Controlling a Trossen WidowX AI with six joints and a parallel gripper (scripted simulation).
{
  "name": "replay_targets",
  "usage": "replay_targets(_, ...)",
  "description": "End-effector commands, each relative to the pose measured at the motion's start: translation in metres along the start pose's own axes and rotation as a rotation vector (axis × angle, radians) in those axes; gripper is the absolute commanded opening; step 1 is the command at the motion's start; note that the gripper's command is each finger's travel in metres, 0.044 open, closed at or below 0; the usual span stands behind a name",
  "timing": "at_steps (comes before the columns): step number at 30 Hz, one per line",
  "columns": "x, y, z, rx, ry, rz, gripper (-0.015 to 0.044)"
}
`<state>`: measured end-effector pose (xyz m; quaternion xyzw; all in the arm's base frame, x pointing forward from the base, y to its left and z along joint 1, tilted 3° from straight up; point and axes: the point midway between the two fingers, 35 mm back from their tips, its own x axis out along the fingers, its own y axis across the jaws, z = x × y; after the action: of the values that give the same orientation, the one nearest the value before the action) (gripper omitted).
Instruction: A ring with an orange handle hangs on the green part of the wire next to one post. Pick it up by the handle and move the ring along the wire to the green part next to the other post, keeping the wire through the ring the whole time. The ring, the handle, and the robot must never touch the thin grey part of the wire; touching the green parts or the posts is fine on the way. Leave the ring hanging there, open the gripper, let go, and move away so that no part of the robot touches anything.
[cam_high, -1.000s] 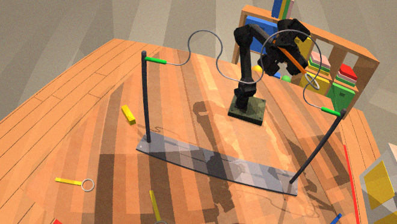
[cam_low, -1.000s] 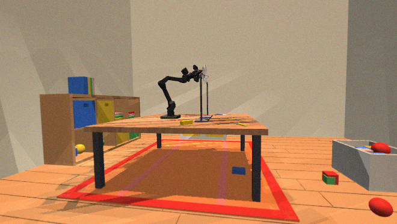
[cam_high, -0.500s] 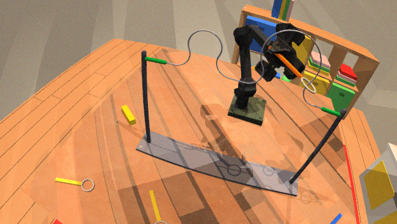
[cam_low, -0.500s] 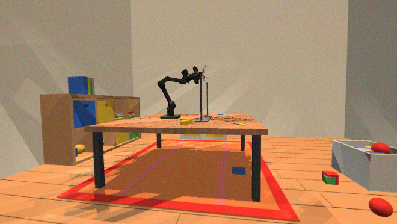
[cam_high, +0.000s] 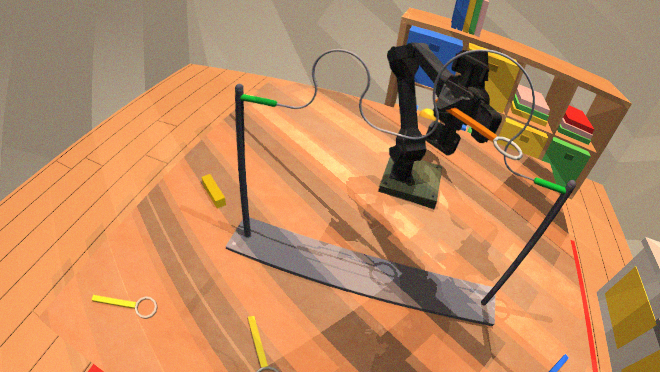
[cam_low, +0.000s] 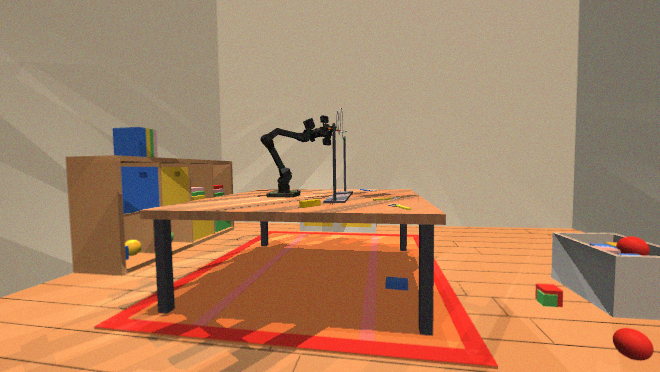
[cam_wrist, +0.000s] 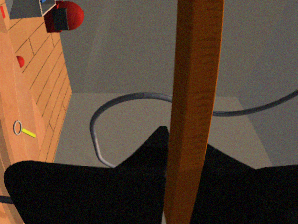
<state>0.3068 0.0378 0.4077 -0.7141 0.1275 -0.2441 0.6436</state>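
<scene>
My gripper (cam_high: 454, 111) (cam_wrist: 168, 133) is shut on the orange handle (cam_high: 472, 123) (cam_wrist: 196, 100), in front of the arm's base. The white ring (cam_high: 516, 158) at the handle's far end is tilted around the lower right side of the wire's big right loop, above the right green part (cam_high: 550, 185). The grey wire (cam_high: 339, 50) (cam_wrist: 145, 95) appears to pass through the ring; whether they touch cannot be told. The other green part (cam_high: 258, 100) is at the left post (cam_high: 242, 165). The right post (cam_high: 527, 245) leans in this view. The ring is outside the wrist view.
The posts stand on a grey base plate (cam_high: 280, 250). The wire's big loop rises close to the gripper and forearm. A yellow block (cam_high: 213, 190) (cam_low: 310, 203) and a loose yellow-handled ring (cam_high: 114, 301) lie on the table. A shelf (cam_high: 540, 49) stands behind the arm.
</scene>
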Motion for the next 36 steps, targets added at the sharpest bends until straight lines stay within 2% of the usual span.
replay_targets(1, -0.003, 0.016, -0.002, 0.097, 0.017, 0.050, -0.0150)
replay_targets(11, -0.002, 0.054, 0.007, 0.329, -0.035, 0.154, -0.0150)
replay_targets(36, -0.036, 0.122, 0.055, 0.855, 0.034, 0.421, -0.0150)
